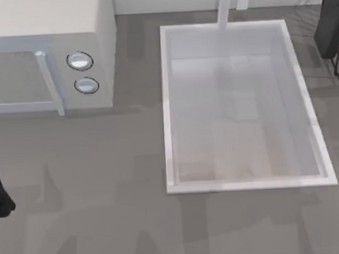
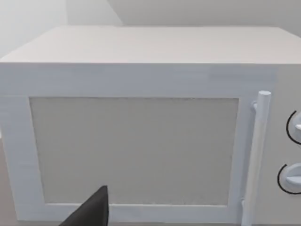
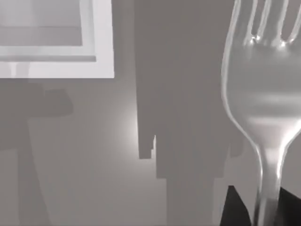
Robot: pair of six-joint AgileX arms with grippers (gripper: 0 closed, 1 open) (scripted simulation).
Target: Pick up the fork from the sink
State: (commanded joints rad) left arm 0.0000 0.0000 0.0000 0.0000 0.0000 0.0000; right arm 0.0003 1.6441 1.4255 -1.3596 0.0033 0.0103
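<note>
Fork (image 3: pixel 261 94) fills the right wrist view, tines cut off, handle clenched in right pincer (image 3: pixel 261 207)

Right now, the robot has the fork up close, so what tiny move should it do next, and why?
Probably just keep the right gripper closed and raise the fork a little more. In the right wrist view the fork stands between dark fingers, and the sink looks bare in the top view. The left arm stays parked by the microwave.

Item count at the counter (image 1: pixel 104 181)
One sink (image 1: pixel 246 184), one fork (image 3: pixel 263 94), one microwave (image 1: pixel 106 50) bearing two knobs (image 1: pixel 79 61), one faucet (image 1: pixel 226 7).
</note>
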